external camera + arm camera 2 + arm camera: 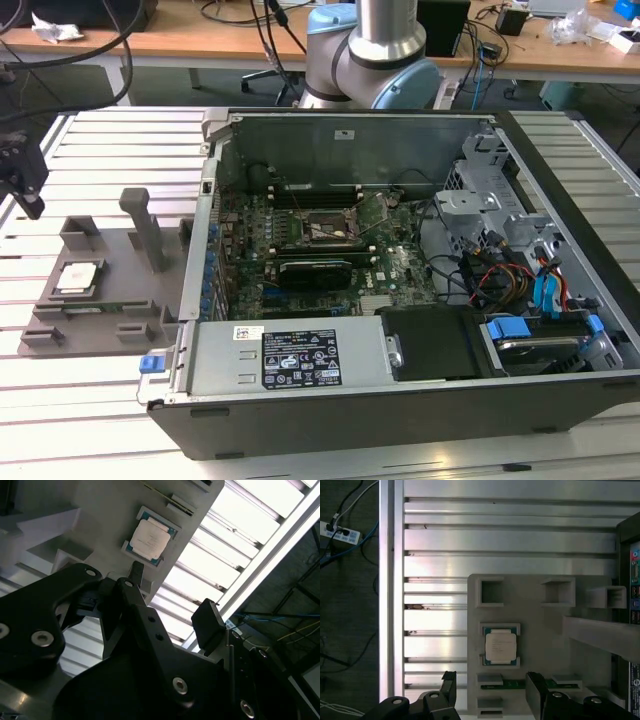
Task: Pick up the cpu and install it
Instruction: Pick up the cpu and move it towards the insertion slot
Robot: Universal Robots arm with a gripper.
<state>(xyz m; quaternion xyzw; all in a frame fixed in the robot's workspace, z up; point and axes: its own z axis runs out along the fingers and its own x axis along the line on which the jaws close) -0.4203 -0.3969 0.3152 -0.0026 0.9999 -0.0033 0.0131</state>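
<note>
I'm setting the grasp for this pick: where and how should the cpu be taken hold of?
Probably from straight above, pinching two opposite side edges. The cpu lies flat, metal top up, in a pocket of the grey fixture; raised lips bracket two of its ends, so the other two edges look freer. The gripper hangs open nearby.

1. Open air over the cpu (pixel 500 647), which lies flat in a shallow pocket of the grey fixture (pixel 540 615), top face uncovered.
2. Gripper (pixel 492 692) spread wide, 2 fingers well apart, not touching the cpu.
3. Tall grey post (pixel 150 228) upright on the fixture, between cpu and computer case (pixel 205 200); low hollow blocks (pixel 491 591) around the pocket.
4. Case lidless: socket (pixel 322 228) reachable from above, cable bundle (pixel 480 270) toward the exterior view's right of it.
</note>
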